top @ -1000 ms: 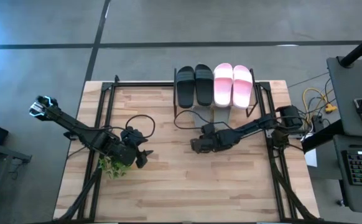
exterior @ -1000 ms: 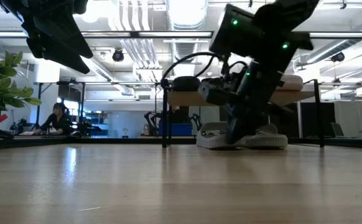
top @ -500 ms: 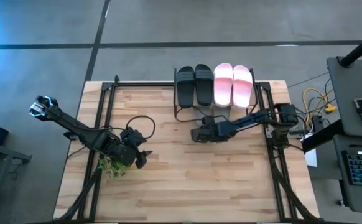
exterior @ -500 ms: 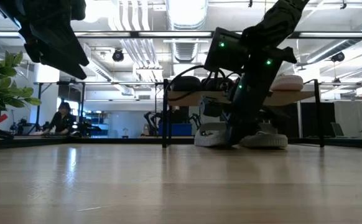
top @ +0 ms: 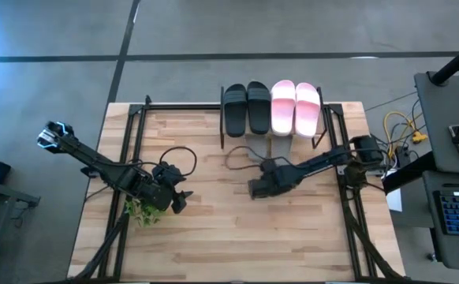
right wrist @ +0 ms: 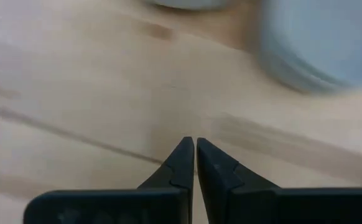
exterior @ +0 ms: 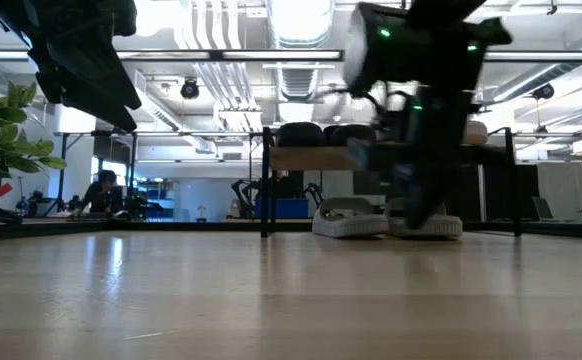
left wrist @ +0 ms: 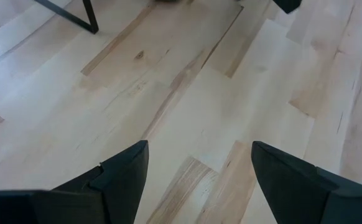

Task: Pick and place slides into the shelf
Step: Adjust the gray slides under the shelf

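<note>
Currently four slides sit on the shelf (top: 325,118) top board: the black pair (top: 246,108) at the 12 o'clock edge of the surface (top: 214,237), the pale pink pair (top: 296,107) touching it on the 3 o'clock side. Grey pair (exterior: 386,219) rests on the surface under the top board, side by side, seen level in the low view; from overhead only a sliver shows below the board.

Right end effector (top: 255,188) sits just off the shelf toward 6 o'clock, low over the wood, fingers pressed together and holding nothing; its wrist view shows the grey slides (right wrist: 318,46) as blurred shapes ahead. Left end effector (top: 180,201) waits well apart near 9 o'clock beside a small potted plant (top: 140,211), fingers (left wrist: 120,177) spread wide, empty, over bare wood.

Judgement: top tier looks filled, and the grey pair appears to occupy the lower spot, though I cannot tell whether it lies on a lower tier or the surface itself. Step in hand looks like nudging or finishing the grey pair. Next move: if more alignment is needed, a gentle push toward 12 o'clock; otherwise clear the right arm.
</note>
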{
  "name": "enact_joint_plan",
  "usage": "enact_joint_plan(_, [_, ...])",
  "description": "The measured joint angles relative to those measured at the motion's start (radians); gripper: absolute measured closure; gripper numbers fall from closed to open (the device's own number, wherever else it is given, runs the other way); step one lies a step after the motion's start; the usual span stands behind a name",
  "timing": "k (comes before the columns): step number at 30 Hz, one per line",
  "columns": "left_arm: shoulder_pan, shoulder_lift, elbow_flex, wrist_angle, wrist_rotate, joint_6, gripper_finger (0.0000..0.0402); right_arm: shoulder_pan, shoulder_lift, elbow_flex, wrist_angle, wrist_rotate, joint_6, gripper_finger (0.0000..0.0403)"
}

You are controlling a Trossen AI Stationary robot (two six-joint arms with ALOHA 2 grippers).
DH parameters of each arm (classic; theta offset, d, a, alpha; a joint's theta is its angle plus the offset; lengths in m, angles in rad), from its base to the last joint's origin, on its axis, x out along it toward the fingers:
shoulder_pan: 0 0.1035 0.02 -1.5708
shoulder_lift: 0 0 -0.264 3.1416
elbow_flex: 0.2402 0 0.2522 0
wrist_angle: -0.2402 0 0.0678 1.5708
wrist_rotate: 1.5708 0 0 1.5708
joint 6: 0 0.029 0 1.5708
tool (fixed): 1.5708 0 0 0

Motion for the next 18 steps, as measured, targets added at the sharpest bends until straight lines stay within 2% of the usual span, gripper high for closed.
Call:
enact_joint_plan(4, [0.0, 0.0, -0.002, 0.0, -0.001, 0.0, 0.0132, 0.029, -0.004, -0.041, -0.143, 0.0, 0.179, 0.039])
enact_joint_plan(6, [0.001, 0.0, -0.006, 0.0, -0.002, 0.0, 0.0132, 0.031, -0.008, -0.066, -0.138, 0.0, 0.211, 0.039])
enact_joint_plan(11, [0.001, 0.0, -0.013, 0.0, -0.003, 0.0, 0.0132, -0.005, -0.013, -0.115, -0.113, 0.004, 0.219, 0.039])
enact_joint_plan(18, [0.001, -0.001, -0.011, 0.004, -0.003, 0.0, 0.0132, -0.071, -0.014, -0.136, -0.102, 0.092, 0.205, 0.039])
